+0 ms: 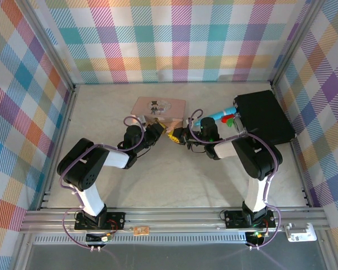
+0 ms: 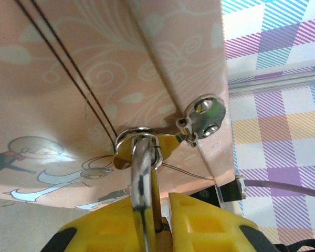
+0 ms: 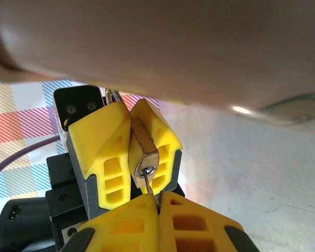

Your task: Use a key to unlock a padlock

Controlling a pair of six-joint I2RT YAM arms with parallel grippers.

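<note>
Right gripper (image 3: 157, 202): yellow fingers pressed together, pinching the key (image 3: 148, 185) by its head. Thin grey shaft only; the head is hidden between the pads.

Left gripper (image 2: 160, 220): clamped on the padlock (image 3: 143, 152), brass body between its yellow fingers, keyhole end facing the right wrist camera. Silver shackle (image 2: 142, 178) runs up to 12 o'clock in the left wrist view and passes through the hasp ring (image 2: 138, 137) of the pink tin (image 2: 68, 79).

Key relation: in the right wrist view the keyhole sits at 12 o'clock from the right fingertips, and the key's tip meets it. How deep it has gone in I cannot tell. Key's long axis lies roughly in line with the lock body's. From overhead the lock lies at 9 o'clock of the right gripper and 3 o'clock of the left. Judgement: the coming move is a twist about that axis by the right wrist.

Writing: none legible on lock or key; the tin shows drawn figures and swirls only.
</note>
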